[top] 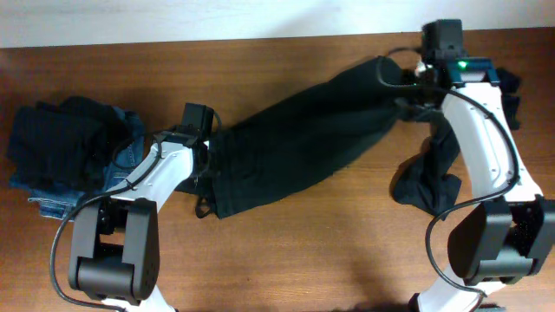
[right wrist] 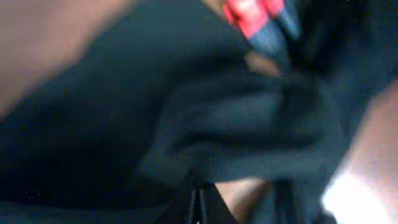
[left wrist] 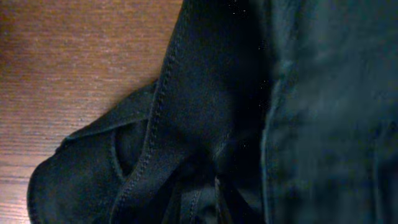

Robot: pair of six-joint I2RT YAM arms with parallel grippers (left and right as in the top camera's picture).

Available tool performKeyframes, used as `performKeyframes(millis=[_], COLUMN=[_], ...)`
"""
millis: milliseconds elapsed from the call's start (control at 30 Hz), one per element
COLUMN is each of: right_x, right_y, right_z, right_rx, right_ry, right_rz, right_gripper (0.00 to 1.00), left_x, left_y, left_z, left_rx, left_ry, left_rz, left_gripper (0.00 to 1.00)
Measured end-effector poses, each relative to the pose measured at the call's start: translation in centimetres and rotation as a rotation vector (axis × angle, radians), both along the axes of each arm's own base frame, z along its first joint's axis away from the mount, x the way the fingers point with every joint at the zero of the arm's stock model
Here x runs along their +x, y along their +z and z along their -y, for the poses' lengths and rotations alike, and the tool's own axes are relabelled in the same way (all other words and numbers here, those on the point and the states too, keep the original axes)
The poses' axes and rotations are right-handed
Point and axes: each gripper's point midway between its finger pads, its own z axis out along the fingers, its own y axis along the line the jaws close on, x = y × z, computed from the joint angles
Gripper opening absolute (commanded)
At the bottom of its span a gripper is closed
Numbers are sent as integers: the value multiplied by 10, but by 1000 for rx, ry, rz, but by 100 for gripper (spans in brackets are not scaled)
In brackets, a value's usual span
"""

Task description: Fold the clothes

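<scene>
Where the counter (top: 286, 251) starts at left, heap: folded black cloth (top: 56, 139) piled on blue denim jeans (top: 126, 156), rumpled and soft.
Left gripper (top: 206, 143): over the lower-left end of the big piece; its fingers are hidden, so I cannot tell whether it is clamped.
Large black garment (top: 303, 134): long and limp, lying diagonally across the brown wood grain, with stitched seams and a cord loop (top: 203, 208) at its lower left.
Right gripper (top: 408, 87): at the garment's upper-right end; the wrist view is blurred and I cannot tell its grip.
Far right: crumpled black piece (top: 429, 182) beneath the arm.
</scene>
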Motion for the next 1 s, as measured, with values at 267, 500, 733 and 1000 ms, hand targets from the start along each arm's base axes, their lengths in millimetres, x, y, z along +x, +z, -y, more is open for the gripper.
performKeyframes(millis=[267,500,733,1000], right_x=[60,43,18,-18], right_y=[-22,-73,-67,-32], right_z=[-38,-16,40,72], right_rx=[-23,-89,-28,-30], right_ry=[111,69,-32,66], right_rz=[133,-36,-103,-130], right_gripper=[75,87,87,86], left_x=[-3,-5,-4,-4], left_y=[-1,-1,-1,-1], left_z=[-1,-1,-1,-1], left_rx=[3,4,4,4], left_ry=[0,0,0,0], left_rz=[-16,-20,-19,-18], left_gripper=[19,19,19,19])
